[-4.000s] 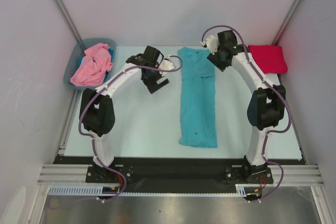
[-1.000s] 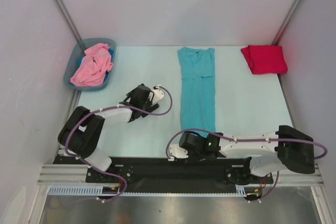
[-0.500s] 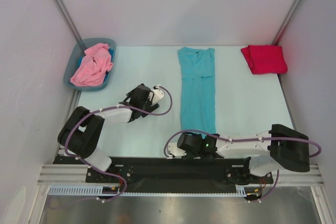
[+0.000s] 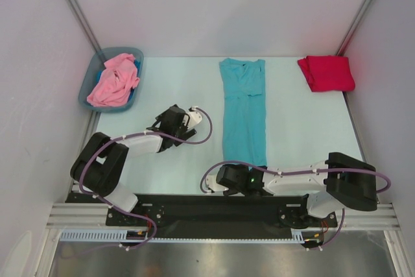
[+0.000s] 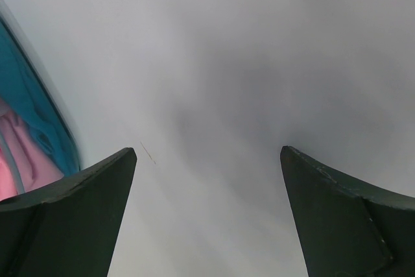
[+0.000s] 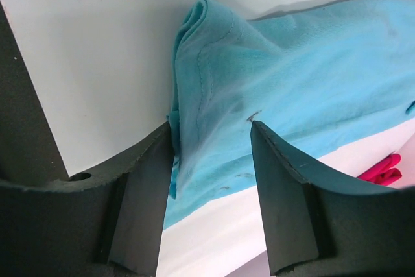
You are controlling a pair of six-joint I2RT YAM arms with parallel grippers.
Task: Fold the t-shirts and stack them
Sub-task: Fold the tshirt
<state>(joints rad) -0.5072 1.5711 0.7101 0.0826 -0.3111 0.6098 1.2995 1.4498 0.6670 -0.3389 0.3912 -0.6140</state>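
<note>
You are partway through. The red t-shirt [image 4: 326, 72] lies folded at the far right corner. The teal t-shirt [image 4: 244, 111] is folded only lengthwise, a long strip down the middle of the tabletop [image 4: 305, 128], and needs its cross folds and stacking. The pink t-shirt [image 4: 113, 81] lies crumpled in the bin [image 4: 120, 50], untouched. Your right gripper [image 6: 213, 131] sits low at the teal hem's near corner, jaws partly apart astride the cloth and not clamped. Your left gripper [image 5: 207, 154] hovers with jaws wide and empty. The tabletop is pale and smooth, enclosed by plain white walls [image 4: 214, 11].
</note>
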